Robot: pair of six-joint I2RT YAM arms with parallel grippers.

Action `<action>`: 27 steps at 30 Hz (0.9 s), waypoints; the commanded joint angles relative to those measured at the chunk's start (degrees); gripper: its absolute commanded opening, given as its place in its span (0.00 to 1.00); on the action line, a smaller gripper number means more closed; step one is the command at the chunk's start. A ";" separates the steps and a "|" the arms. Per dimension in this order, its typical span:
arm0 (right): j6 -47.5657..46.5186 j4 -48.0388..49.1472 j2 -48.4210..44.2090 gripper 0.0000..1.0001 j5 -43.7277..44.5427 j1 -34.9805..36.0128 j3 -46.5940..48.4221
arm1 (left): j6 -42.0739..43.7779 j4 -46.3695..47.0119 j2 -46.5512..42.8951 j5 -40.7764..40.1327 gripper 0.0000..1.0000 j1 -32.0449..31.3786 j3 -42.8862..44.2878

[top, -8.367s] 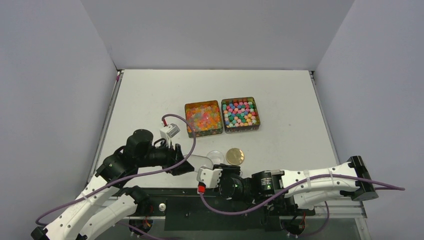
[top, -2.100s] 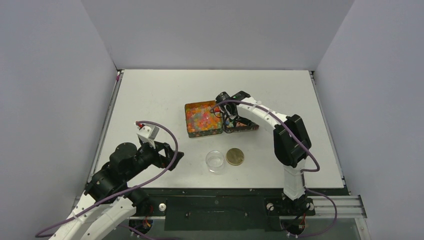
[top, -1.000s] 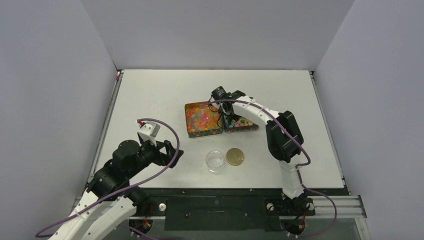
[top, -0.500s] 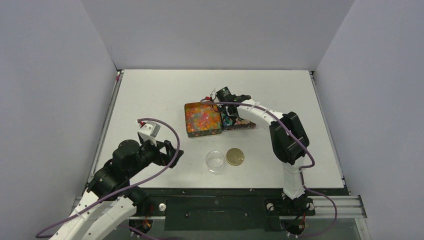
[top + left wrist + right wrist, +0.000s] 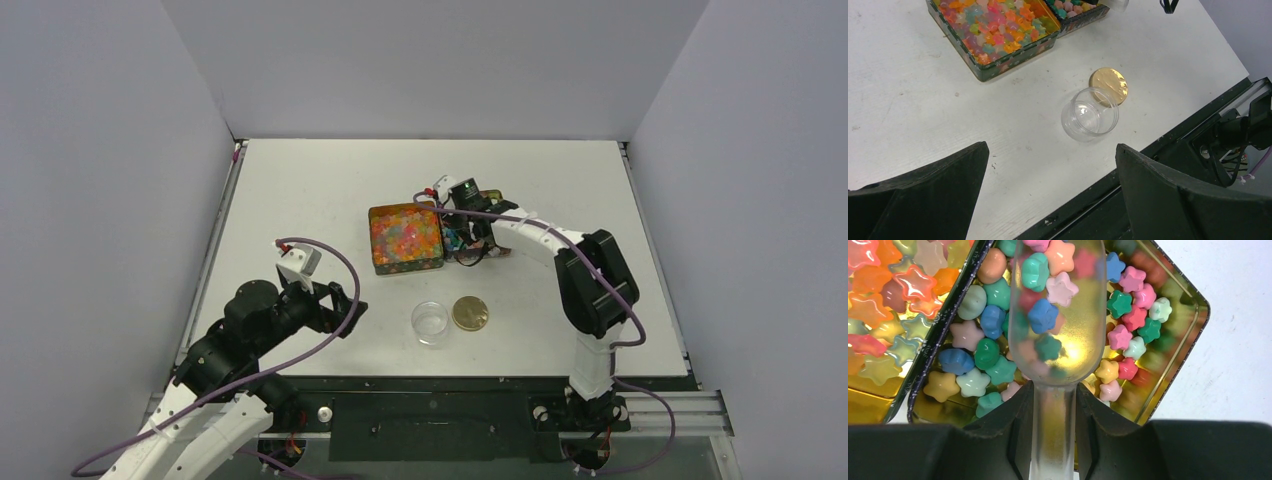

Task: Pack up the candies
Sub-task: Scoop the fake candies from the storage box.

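Gripping clear plastic scoop (image 5: 1068, 347) of pastel star candies (image 5: 1043, 315) in right gripper (image 5: 1054, 402), with left gripper (image 5: 1050, 150) gaping empty. Likely to spill if tilted.

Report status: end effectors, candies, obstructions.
Left end effector open. Right end effector shut on clear plastic scoop, loaded with opaque pastel candies, over square tin. Nothing obstructing.

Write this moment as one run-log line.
right gripper: shut on clear scoop | scoop: holds candies, over right tin | left gripper: open, empty | jar: empty
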 commanded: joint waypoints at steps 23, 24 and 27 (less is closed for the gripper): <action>6.72 11.66 -15.57 0.00 -0.93 0.18 -16.44 | 0.58 3.07 0.27 0.38 0.96 0.63 0.15; 6.73 11.84 -16.45 0.00 -0.79 0.18 -16.75 | 0.58 3.06 0.30 0.39 0.96 0.63 0.15; 6.76 12.59 -18.25 0.00 -0.66 0.18 -18.00 | 0.58 3.08 0.44 0.37 0.96 0.71 0.16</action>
